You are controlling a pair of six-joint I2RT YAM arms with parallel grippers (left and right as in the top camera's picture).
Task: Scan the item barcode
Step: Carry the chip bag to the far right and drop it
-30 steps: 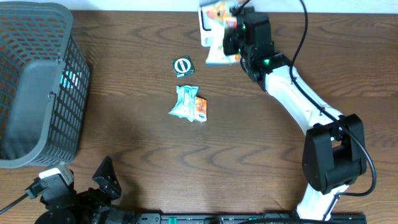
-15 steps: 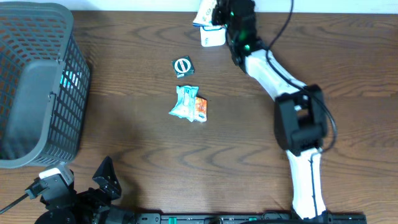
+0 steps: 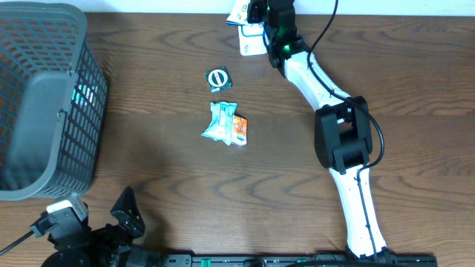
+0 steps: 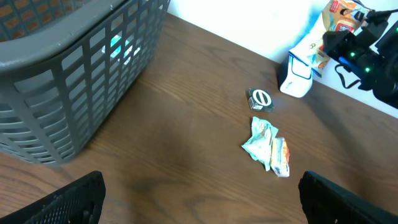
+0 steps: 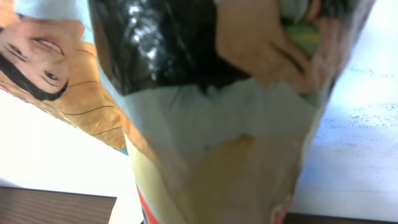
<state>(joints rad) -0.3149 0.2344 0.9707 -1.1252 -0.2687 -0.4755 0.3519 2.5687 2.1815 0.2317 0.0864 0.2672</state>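
Right arm is stretched all the way to the top centre of the overhead frame. The right gripper (image 3: 260, 13) is clamped tight on a snack packet (image 3: 239, 10) and holds it off the table at the far edge. From the right wrist camera the packet's glossy wrapper fills nearly the whole picture. No barcode shows on the side facing that lens.

Just below the packet in the overhead view stands a white box with blue trim (image 3: 251, 43), upper right in the left wrist view. That looks like the scanner, though I can't say for sure. The packet hangs above and beside it, and I can't tell whether they touch.

The left gripper (image 4: 202, 183) sits wide open at the bottom of the overhead frame, holding nothing, well apart from everything.

So the pick-up is done, and the packet is at what I take to be the reader. Left to do, as I judge it: get the code facing the window and register the scan.

A small square green box (image 3: 218, 78) and a teal-and-orange pair of packets (image 3: 226, 124) lie mid-table, untouched. The grey basket (image 3: 44, 96) sits at the left edge.
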